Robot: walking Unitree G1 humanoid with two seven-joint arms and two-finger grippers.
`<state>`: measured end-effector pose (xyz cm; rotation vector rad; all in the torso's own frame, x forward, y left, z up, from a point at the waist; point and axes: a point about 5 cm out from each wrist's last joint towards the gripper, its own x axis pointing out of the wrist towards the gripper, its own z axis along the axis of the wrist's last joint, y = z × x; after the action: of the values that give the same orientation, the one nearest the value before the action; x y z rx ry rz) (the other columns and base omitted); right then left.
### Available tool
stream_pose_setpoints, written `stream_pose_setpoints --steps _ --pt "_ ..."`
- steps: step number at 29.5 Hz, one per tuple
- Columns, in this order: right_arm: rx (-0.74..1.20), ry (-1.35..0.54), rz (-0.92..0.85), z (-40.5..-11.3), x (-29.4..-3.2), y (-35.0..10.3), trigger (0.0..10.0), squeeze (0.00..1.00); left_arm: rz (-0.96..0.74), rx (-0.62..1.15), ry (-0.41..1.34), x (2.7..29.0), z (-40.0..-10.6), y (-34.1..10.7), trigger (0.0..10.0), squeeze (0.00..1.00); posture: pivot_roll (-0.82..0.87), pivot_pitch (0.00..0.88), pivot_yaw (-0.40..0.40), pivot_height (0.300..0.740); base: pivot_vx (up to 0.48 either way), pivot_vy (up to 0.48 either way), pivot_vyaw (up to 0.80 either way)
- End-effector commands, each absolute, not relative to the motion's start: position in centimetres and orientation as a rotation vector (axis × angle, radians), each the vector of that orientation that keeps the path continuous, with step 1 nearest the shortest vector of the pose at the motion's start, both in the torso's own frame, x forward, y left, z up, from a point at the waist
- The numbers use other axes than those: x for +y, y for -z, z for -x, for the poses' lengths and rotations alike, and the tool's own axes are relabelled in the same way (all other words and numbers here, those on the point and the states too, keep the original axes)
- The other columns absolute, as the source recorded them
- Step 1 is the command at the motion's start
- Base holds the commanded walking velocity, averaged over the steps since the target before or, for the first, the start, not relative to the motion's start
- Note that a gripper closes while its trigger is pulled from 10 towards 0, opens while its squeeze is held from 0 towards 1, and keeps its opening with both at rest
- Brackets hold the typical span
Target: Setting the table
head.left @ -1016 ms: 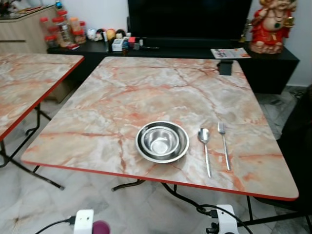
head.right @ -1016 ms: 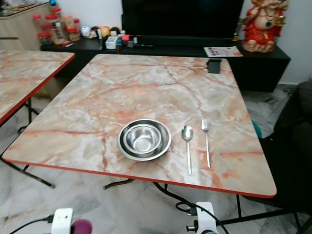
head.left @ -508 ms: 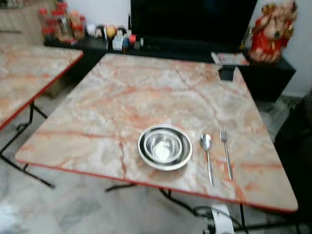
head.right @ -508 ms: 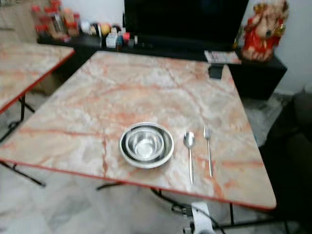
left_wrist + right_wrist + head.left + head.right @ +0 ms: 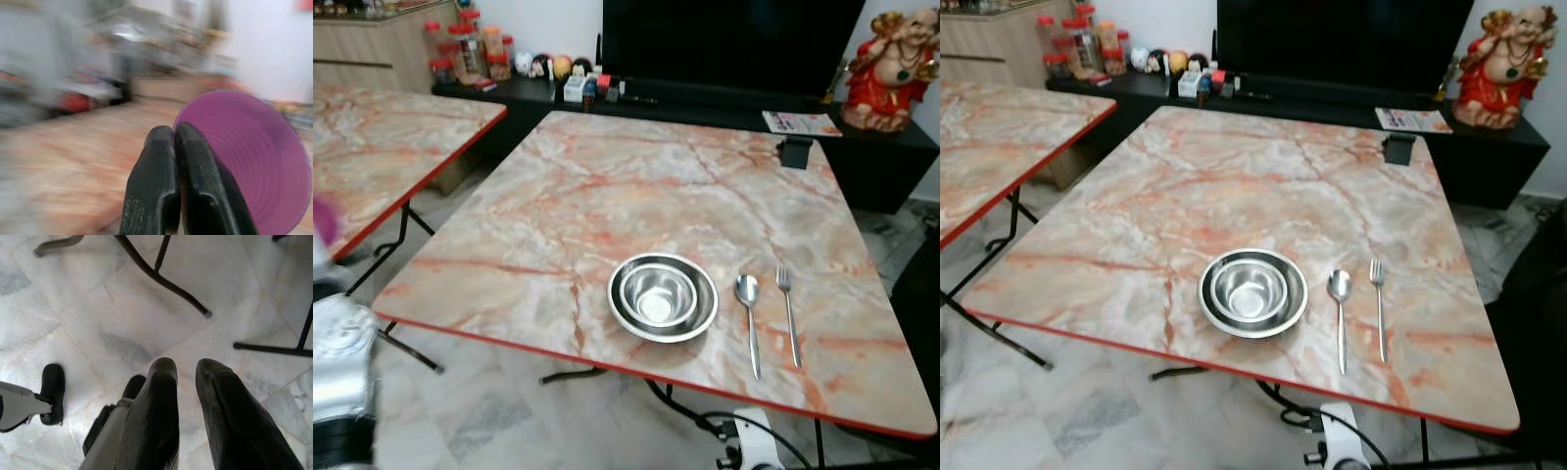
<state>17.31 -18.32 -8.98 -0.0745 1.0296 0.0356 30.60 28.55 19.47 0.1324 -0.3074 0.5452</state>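
Broadly, the biggest thing before the robot is the marble-patterned worktop [image 5: 1234, 186] with its red edge, standing on thin black legs over a pale tiled floor [image 5: 1067, 411]. A second worktop [image 5: 989, 147] of the same pattern stands off to the robot's left, apart from the first. Behind both runs a low black cabinet [image 5: 1489, 147] carrying a large dark television [image 5: 1342, 44], a red and gold figurine [image 5: 1506, 69] at the right end, and a cluster of jars [image 5: 1077, 44] and small ornaments at the left.

Near the front edge of the main worktop sits a steel plate [image 5: 1253, 293] with a smaller steel bowl [image 5: 1250, 290] nested inside it. Just to the right lies a spoon [image 5: 1340, 305], and beside that, apart from it, a fork [image 5: 1380, 308]; both lie with handles toward the robot.

At the lower left of the left eye view the left arm [image 5: 337, 377] shows, blurred. In the left wrist view the left tool [image 5: 174, 139] has its two black fingers pressed narrow on the rim of a purple cup [image 5: 249, 166], with the surroundings smeared. In the right wrist view the right tool [image 5: 187, 374] hangs over the floor, its fingers slightly parted and holding nothing.
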Motion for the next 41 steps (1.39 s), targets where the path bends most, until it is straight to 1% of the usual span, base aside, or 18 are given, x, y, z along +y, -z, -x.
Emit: stream_pose_setpoints --steps 1,4,5,6,7,9,10,11,14,17,19,21,25,33,41 --pt "1.032 -0.014 0.069 -17.3 -18.6 9.0 10.0 0.00 -0.039 -0.218 -0.334 25.8 -32.2 -19.3 10.0 0.00 -0.01 0.000 -0.021 0.740 0.000 0.000 0.00" --pt "1.034 0.000 0.062 -17.0 -18.8 9.1 10.0 0.00 0.035 -0.124 -0.239 24.1 -33.7 -18.9 10.0 0.00 -0.01 0.000 -0.013 0.740 0.000 0.000 0.00" --pt "1.036 0.003 0.061 -16.9 -18.8 9.1 10.0 0.00 0.063 -0.107 -0.237 23.8 -34.1 -19.0 10.0 0.00 -0.02 0.000 -0.010 0.740 0.000 0.000 0.00" --pt "1.037 0.004 0.061 -16.9 -18.8 9.1 10.0 0.00 0.083 -0.099 -0.229 23.7 -34.4 -19.0 10.0 0.00 -0.02 0.000 -0.010 0.740 0.000 0.000 0.00" --pt "1.039 0.017 0.052 -16.6 -18.9 9.2 10.0 0.00 0.138 -0.078 -0.184 23.1 -34.8 -19.2 10.0 0.00 -0.02 0.000 -0.001 0.740 0.000 0.000 0.00" --pt "1.045 0.020 0.051 -16.3 -19.0 9.3 10.0 0.00 0.161 -0.081 -0.128 22.2 -35.3 -19.8 10.0 0.00 -0.03 0.000 0.002 0.740 0.000 0.000 0.00" --pt "1.049 0.020 0.052 -16.1 -19.0 9.4 10.0 0.00 0.167 -0.058 -0.100 21.7 -35.6 -19.8 10.0 0.00 -0.03 0.000 0.006 0.740 0.000 0.000 0.00" --pt "1.056 0.022 0.051 -15.8 -19.0 9.5 10.0 0.00 0.133 -0.007 -0.063 21.0 -36.1 -19.8 10.0 0.00 -0.04 0.000 0.012 0.740 0.000 0.000 0.00" --pt "1.060 0.028 0.045 -15.7 -19.0 9.6 10.0 0.00 0.104 0.089 0.001 19.9 -36.7 -19.4 10.0 0.00 -0.04 0.000 0.012 0.740 0.000 0.000 0.00" --pt "1.061 0.030 0.050 -15.6 -19.2 9.6 10.0 0.00 0.130 0.161 0.041 18.8 -37.4 -19.1 10.0 0.00 -0.05 0.000 0.011 0.740 0.000 0.000 0.00" --pt "1.061 0.031 0.051 -15.6 -19.3 9.6 10.0 0.00 0.121 0.175 0.057 18.5 -37.5 -19.0 10.0 0.00 -0.05 0.000 0.010 0.740 0.000 0.000 0.00" --pt "1.057 0.037 0.055 -15.7 -19.6 9.5 10.0 0.00 0.118 0.214 0.095 17.7 -37.8 -18.7 10.0 0.00 -0.06 0.000 0.008 0.740 0.000 0.000 0.00" --pt "1.048 0.048 0.061 -16.0 -20.1 9.3 10.0 0.00 0.123 0.256 0.120 16.7 -38.1 -18.0 10.0 0.00 -0.07 0.000 0.005 0.740 0.000 0.000 0.00" --pt "1.046 0.050 0.058 -16.0 -20.0 9.3 10.0 0.00 0.167 0.308 0.115 15.3 -38.8 -16.9 10.0 0.00 -0.08 0.000 0.005 0.740 0.000 0.000 0.00" --pt "1.048 0.058 0.053 -15.9 -20.1 9.3 10.0 0.00 0.132 0.319 0.107 14.7 -39.3 -16.8 10.0 0.00 -0.08 0.000 0.011 0.740 0.000 0.000 0.00"
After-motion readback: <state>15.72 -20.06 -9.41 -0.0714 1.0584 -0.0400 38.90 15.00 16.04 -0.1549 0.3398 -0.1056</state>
